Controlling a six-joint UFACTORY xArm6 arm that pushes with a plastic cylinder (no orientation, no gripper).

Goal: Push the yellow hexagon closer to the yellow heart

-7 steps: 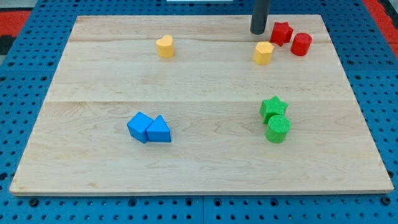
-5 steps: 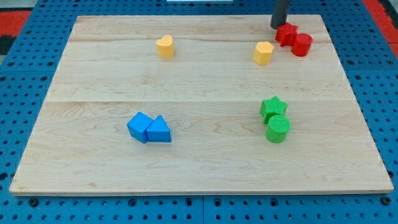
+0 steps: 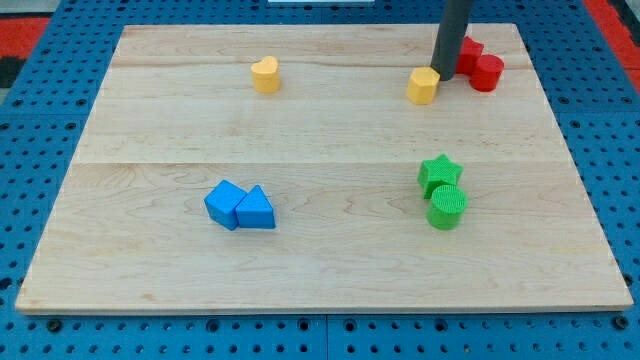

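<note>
The yellow hexagon point(image 3: 423, 86) sits at the upper right of the wooden board point(image 3: 320, 250). The yellow heart point(image 3: 265, 74) sits at the upper left of centre, well apart from it. My tip point(image 3: 445, 76) is down at the hexagon's right side, touching or almost touching it. The rod stands in front of the red star point(image 3: 468, 53) and hides part of it.
A red cylinder point(image 3: 487, 72) sits right of the red star near the top right corner. A green star point(image 3: 439, 173) and green cylinder point(image 3: 447, 207) touch at the right of centre. A blue cube point(image 3: 224, 203) and blue triangle point(image 3: 256, 209) touch at lower left.
My tip moved from above the hexagon to the right, over the red star, then across to the hexagon's right side. The hexagon has hardly shifted.
</note>
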